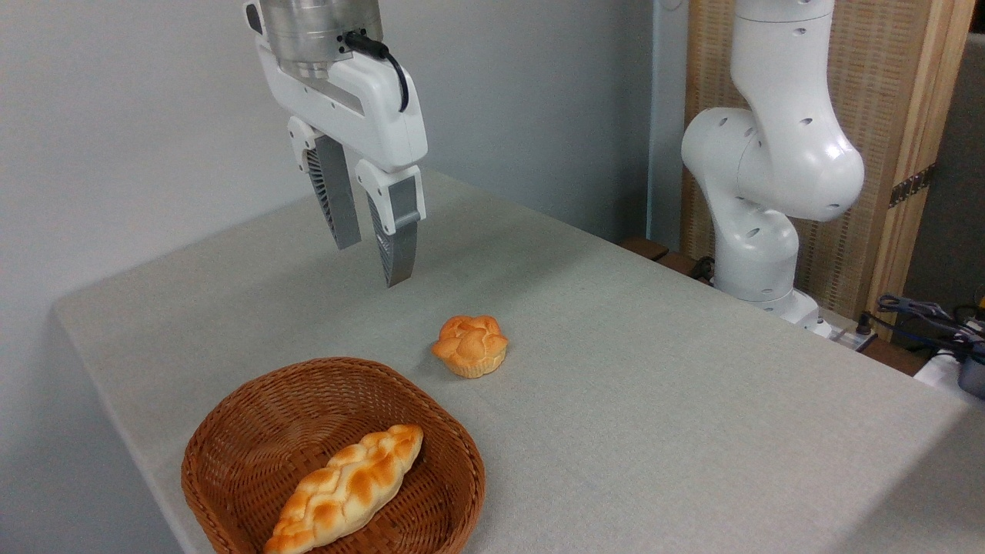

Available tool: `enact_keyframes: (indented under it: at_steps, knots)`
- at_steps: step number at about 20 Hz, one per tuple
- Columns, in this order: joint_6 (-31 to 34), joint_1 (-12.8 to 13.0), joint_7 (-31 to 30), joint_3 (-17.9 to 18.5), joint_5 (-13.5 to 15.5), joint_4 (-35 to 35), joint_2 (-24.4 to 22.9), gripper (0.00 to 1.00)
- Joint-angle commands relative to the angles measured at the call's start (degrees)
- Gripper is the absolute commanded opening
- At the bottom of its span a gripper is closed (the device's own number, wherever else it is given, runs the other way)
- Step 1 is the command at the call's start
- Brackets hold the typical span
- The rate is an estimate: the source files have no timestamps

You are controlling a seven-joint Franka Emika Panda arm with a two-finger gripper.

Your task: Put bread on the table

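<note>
the white two-finger claw (372, 263) with grey ribbed fingers hangs in the air, fully open, nothing held between them. the small round golden-orange bun (470, 345) with a knotted top is seen lying on the light grey-beige cloth-covered table (654, 369), just beside the brown wicker basket (231, 431), apart from its rim. a long braided loaf (348, 487) rests inside the basket. the placing is judged done. risk noted: a low or sideways pass of the claw could nudge the bun, which looks light and rounded, and it might be rolled against the basket or toward the table edge.
</note>
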State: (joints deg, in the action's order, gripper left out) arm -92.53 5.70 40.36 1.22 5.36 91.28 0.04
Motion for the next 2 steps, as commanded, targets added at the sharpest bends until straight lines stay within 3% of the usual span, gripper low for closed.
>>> enact_keyframes:
  at_steps: [1,2]
  knots:
    - [1.7,0.3,1.0,0.6,-0.4,-1.1,0.2,1.0]
    - [1.7,0.3,1.1,0.6,-1.5,-1.1,0.2,1.0]
